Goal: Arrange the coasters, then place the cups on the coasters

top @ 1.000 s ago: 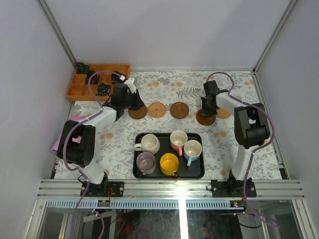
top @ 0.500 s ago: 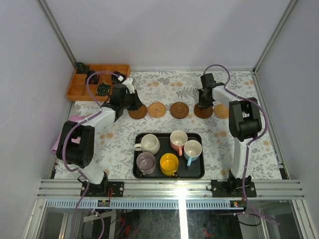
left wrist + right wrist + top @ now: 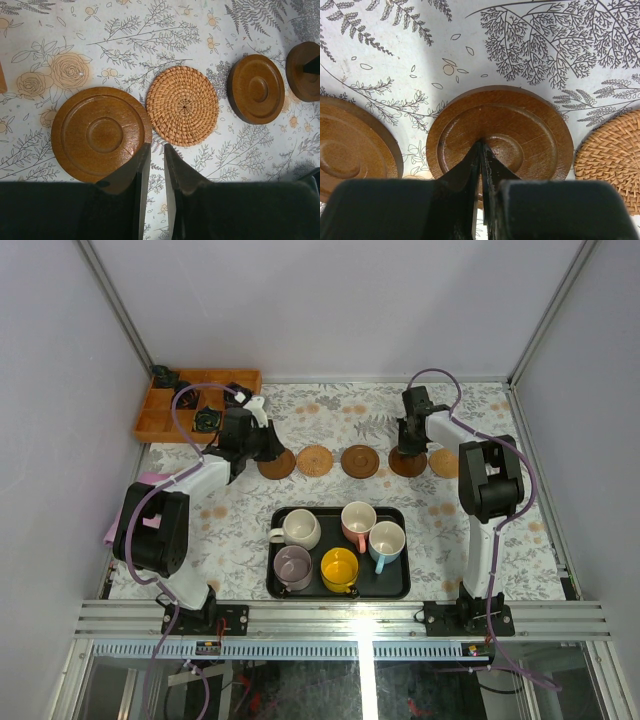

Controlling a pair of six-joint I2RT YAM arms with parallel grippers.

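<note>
Several round coasters lie in a row across the flowered cloth: a wooden coaster (image 3: 277,464), a woven one (image 3: 314,460), a dark wooden one (image 3: 360,461), another dark one (image 3: 407,462) and a pale woven one (image 3: 444,463). My left gripper (image 3: 156,146) hovers at the near right edge of the left wooden coaster (image 3: 100,134), its jaws a narrow gap apart with only cloth between. My right gripper (image 3: 481,143) is shut, its tips over the centre ring of the flat dark coaster (image 3: 520,120). Several cups, among them a cream cup (image 3: 300,529) and a yellow cup (image 3: 339,568), stand in the black tray (image 3: 400,590).
An orange wooden compartment box (image 3: 195,400) with small black items sits at the far left corner. A pink cloth (image 3: 110,530) lies at the left table edge. Grey walls close in both sides and the back.
The right gripper moved away from me and slightly left with the dark coaster under it, bringing it into the row. The left jaws parted a little.
</note>
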